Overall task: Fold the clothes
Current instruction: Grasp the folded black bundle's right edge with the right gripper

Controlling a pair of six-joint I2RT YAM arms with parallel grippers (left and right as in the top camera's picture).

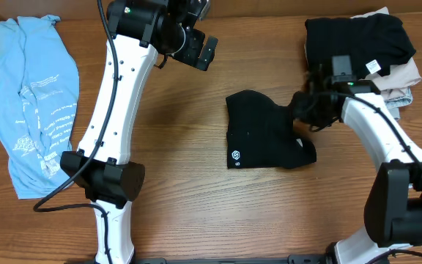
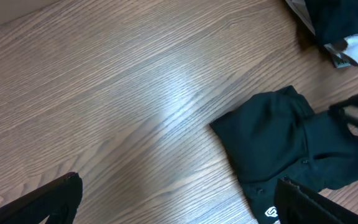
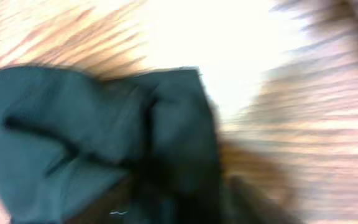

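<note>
black shirt point(image 1: 264, 138): mid-table, bunched into a rough folded lump, white logo at its lower left
blue tee point(image 1: 34, 103): far left, spread long and wrinkled, white print up
pile point(image 1: 359, 38): top right corner, black garment on top of pale ones
left gripper point(image 1: 204, 50): above bare table point(image 1: 196, 191), jaws apart, empty
right gripper point(image 1: 308, 110): at the black shirt's right edge, jaws unclear

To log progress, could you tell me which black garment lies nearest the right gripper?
The black garment with the white logo at mid-table; the other black one tops the far-right stack.
</note>
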